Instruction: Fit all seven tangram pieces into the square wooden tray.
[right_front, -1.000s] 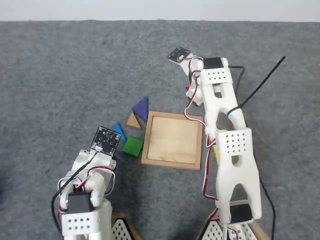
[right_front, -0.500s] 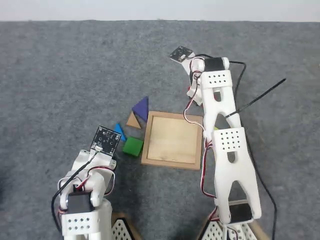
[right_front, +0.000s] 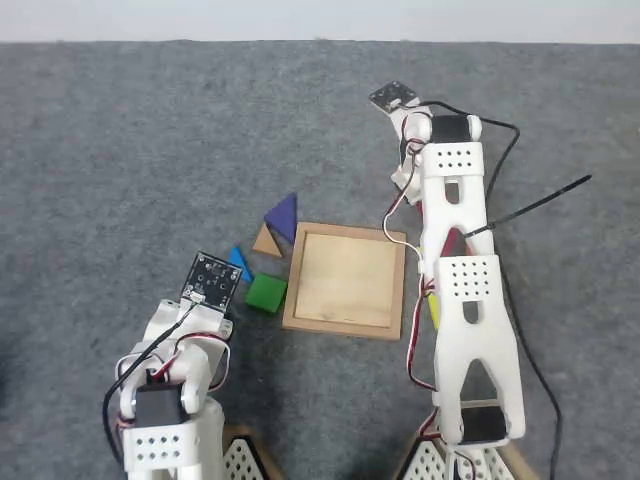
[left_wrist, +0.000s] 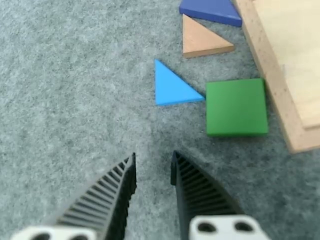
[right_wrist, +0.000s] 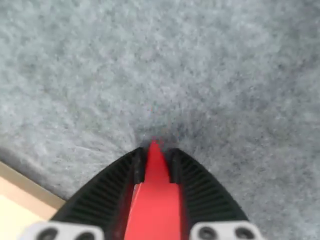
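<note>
A flat red tangram piece (right_wrist: 155, 200) is held clamped in the right gripper (right_wrist: 156, 150), its pointed tip sticking out just past the fingertips and its long axis running along the gripper. The piece is carried over the grey felt-covered bench (right_front: 120, 150), just beyond the far right corner of the square wooden tray (right_front: 345, 280), whose floor is bare. In the right wrist view a corner of the tray is seen beside and behind the gripper, so the tray is judged to lie back toward the arm's base and to its left; a short pull-back that way would be needed before the piece can be set down.

The left gripper (left_wrist: 152, 165) is held slightly open with nothing in it, near a green square block (left_wrist: 235, 106) and a light blue triangle (left_wrist: 170, 87), which lie touching at the tray's left side.
</note>
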